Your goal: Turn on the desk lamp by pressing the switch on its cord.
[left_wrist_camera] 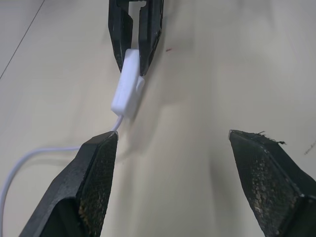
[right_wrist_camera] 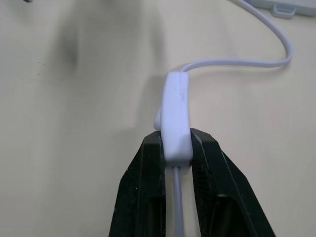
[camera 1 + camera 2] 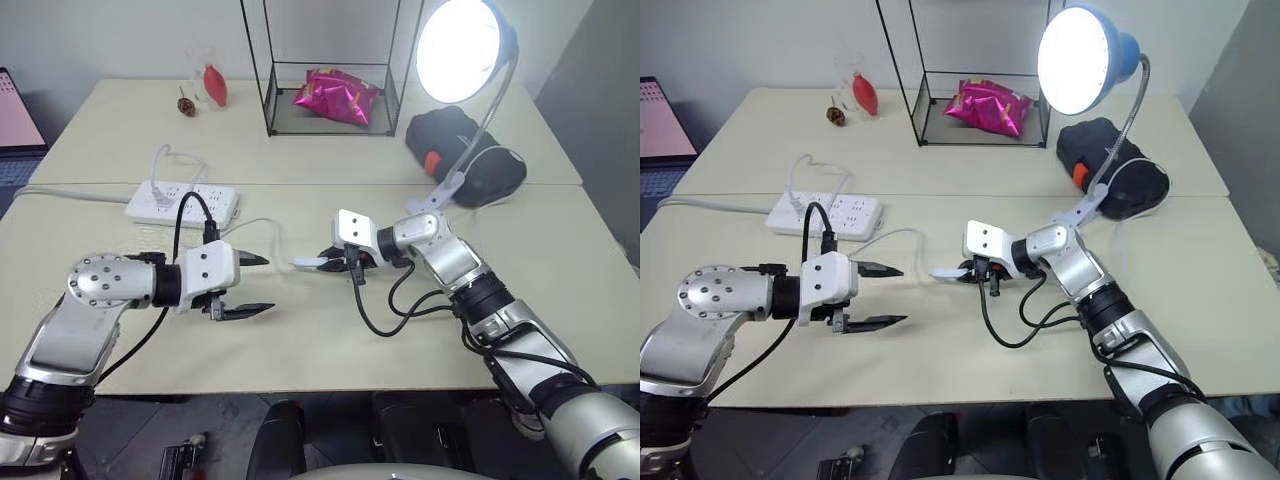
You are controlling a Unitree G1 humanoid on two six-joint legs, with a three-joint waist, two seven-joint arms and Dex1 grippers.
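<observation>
The desk lamp [image 3: 460,50] stands at the back right, its blue shade glowing bright on a chrome gooseneck with a white clip base [image 3: 440,192]. Its thin white cord [image 3: 902,235] runs across the table to the switch [image 3: 308,264], a small white oblong block. My right gripper [image 3: 327,259] is shut on the switch [image 2: 176,116], pinching its near end just above the tabletop. My left gripper [image 3: 263,284] stands open a short way to the left of the switch [image 1: 126,84], apart from it, with nothing between its fingers.
A white power strip [image 3: 182,203] lies at the back left of the near table. A black wire-frame case holding a pink bag [image 3: 335,97], a black pouch [image 3: 465,150] and a red item [image 3: 215,85] sit on the far table. A laptop [image 3: 15,110] shows at the left edge.
</observation>
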